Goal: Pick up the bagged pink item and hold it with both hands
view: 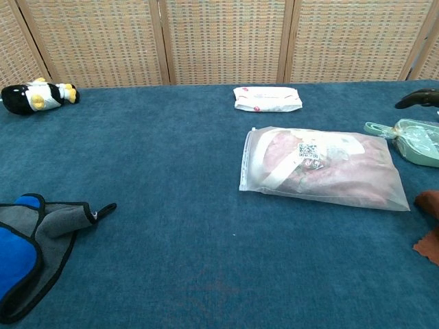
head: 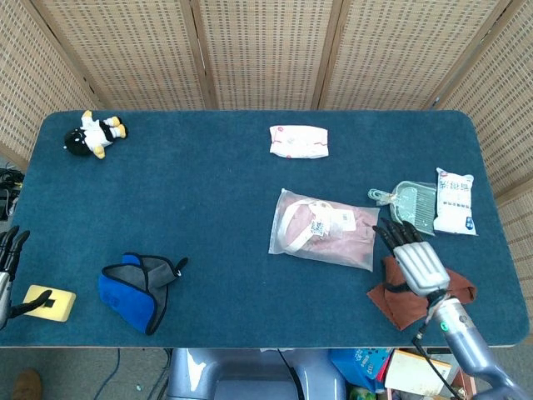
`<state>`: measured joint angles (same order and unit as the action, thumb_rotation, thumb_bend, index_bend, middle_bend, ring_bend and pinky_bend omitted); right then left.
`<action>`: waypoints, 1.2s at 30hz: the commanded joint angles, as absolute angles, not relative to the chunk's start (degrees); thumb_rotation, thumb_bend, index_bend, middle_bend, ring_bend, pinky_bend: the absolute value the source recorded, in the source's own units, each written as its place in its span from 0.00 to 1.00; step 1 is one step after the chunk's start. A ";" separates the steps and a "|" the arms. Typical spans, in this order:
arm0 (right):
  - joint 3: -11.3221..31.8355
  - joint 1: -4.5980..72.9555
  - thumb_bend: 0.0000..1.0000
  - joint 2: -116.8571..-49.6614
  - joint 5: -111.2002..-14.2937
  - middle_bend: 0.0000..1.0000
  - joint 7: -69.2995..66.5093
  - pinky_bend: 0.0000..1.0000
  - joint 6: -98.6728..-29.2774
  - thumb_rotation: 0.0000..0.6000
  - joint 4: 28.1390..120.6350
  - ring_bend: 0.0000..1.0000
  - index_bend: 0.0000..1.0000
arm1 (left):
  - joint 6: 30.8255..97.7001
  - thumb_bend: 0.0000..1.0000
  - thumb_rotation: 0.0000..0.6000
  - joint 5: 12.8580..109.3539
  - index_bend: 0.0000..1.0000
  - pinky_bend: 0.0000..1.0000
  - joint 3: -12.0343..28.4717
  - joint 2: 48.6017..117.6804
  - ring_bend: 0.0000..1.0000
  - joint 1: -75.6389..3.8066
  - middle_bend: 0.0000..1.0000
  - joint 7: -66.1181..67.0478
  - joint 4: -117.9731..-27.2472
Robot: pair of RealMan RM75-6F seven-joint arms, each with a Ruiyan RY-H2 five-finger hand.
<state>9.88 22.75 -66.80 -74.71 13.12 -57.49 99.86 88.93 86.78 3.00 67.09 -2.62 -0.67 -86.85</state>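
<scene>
Two hands show in the head view, both empty. The right hand [head: 419, 260] hovers at lower right of the frame with its fingers spread apart, over the brown cloth [head: 408, 298] and just right of the pink bag [head: 325, 228]; whether it touches the bag I cannot tell. In the chest view only a dark fingertip of it [view: 420, 99] pokes in at the right edge, above the green scoop [view: 415, 140]. The left hand [head: 7, 271] sits at the far left edge, mostly cut off, fingers apart, with a digit held above the yellow sponge [head: 47, 302].

The pink bag lies flat on the blue bench [head: 208, 200], right of centre, its clear wrapper showing pink cloth and a white label. A white packet [head: 299, 141] lies beyond it toward the upper middle. The scoop and a white pouch [head: 455, 201] lie at right. A blue and grey mitt [head: 135, 288] lies at lower left, and a penguin toy [head: 93, 134] at upper left.
</scene>
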 commanded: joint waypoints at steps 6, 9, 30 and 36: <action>16.10 40.59 0.00 -83.74 -43.06 0.00 33.85 0.00 -51.80 1.00 90.96 0.00 0.00 | 86.01 0.12 1.00 83.78 0.00 0.00 3.94 67.76 0.00 -3.72 0.00 0.28 -86.21; 15.00 43.72 0.00 -85.03 -35.82 0.00 39.38 0.00 -52.09 1.00 89.31 0.00 0.00 | 85.34 0.12 1.00 83.27 0.00 0.00 4.13 67.69 0.00 -4.01 0.00 -0.24 -86.07; 7.85 49.22 0.52 -87.05 -29.08 0.47 47.57 0.65 -56.90 1.00 83.88 0.53 0.36 | 82.64 0.12 1.00 81.25 0.00 0.00 4.44 68.28 0.00 -5.20 0.00 0.09 -85.35; 7.61 45.15 0.93 -82.82 -47.14 0.65 31.20 0.69 -53.84 1.00 85.31 0.67 0.60 | 81.26 0.12 1.00 81.26 0.00 0.00 4.97 68.18 0.00 -6.58 0.00 0.30 -85.38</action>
